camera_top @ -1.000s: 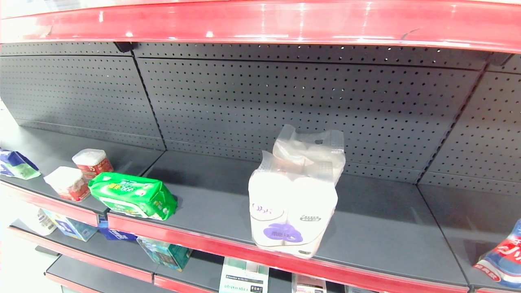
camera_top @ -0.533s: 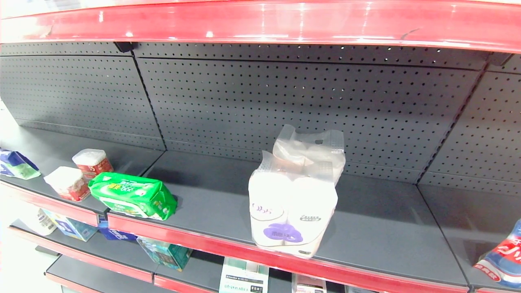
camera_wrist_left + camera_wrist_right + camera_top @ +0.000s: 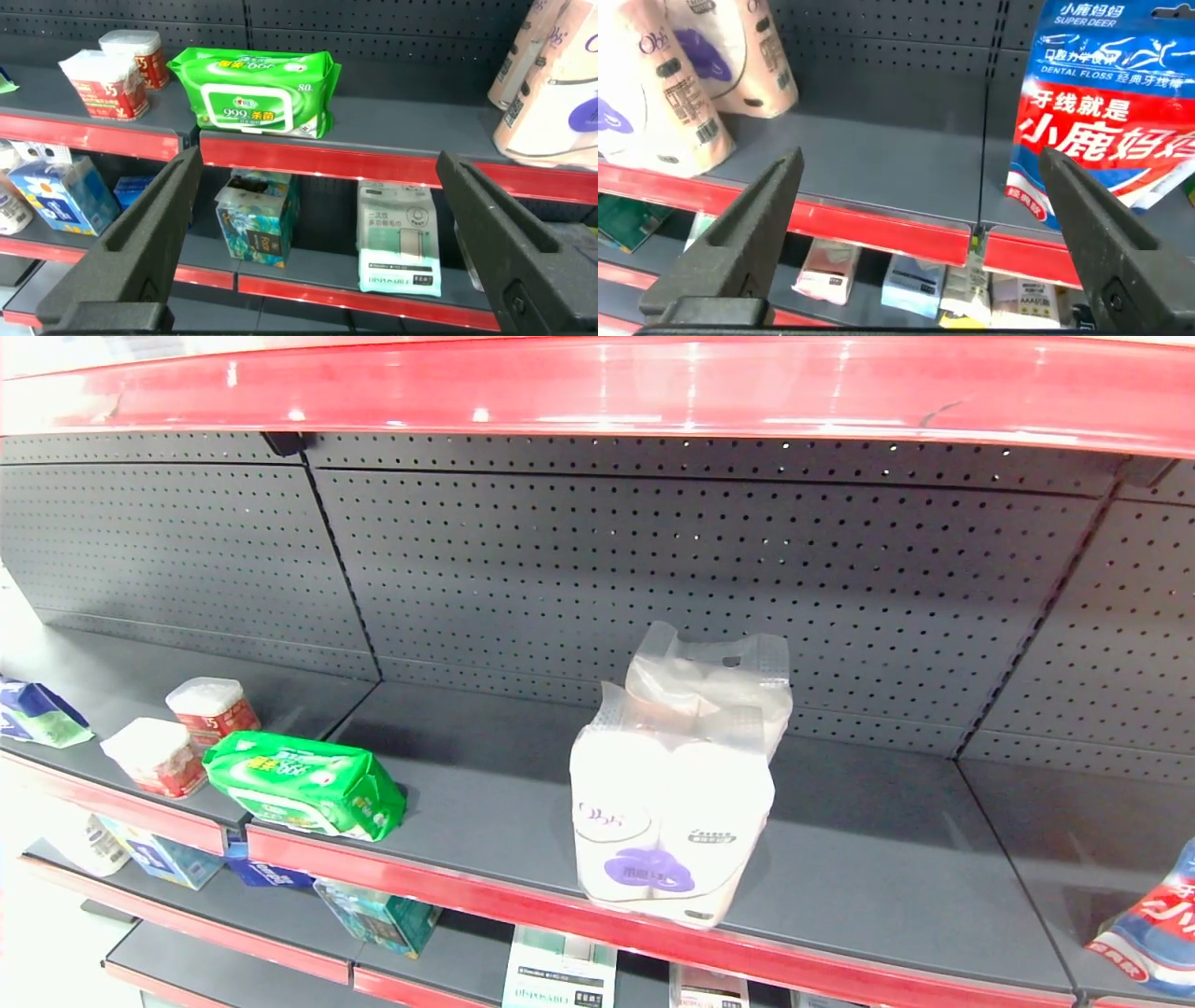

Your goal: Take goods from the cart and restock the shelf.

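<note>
Grey metal forms the shelf (image 3: 485,775), with a glossy red strip (image 3: 448,882) along its front lip and a perforated back panel (image 3: 709,579) behind it. At the far left end lies a small blue and pale green packet (image 3: 37,714). Next come two red tubs with white lids, the front tub (image 3: 154,756) close to the lip and the rear tub (image 3: 213,707) just behind it. Just beside them a green pack of wipes (image 3: 303,784) lies flat near the front edge, slightly askew.

Near the middle, well apart from the wipes, a pack of toilet rolls (image 3: 667,812) in clear film stands upright, its base reaching out to the red strip and its plastic handle flap pointing up. At the far right, in the next bay, a blue and red floss bag (image 3: 1153,924) leans at the shelf front.

On the lower shelf (image 3: 308,266) stand a blue carton (image 3: 61,191), a teal box (image 3: 257,219) below the wipes, and a white and green packet (image 3: 400,238) beside it.

The left hand (image 3: 320,163) hangs in front of the shelving at about the height of the red strip, facing the green pack of wipes; its two black fingers are spread wide and grip nothing. The right hand (image 3: 920,159) hangs before the stretch between the pack of toilet rolls and the floss bag, its fingers likewise wide apart and bare.
</note>
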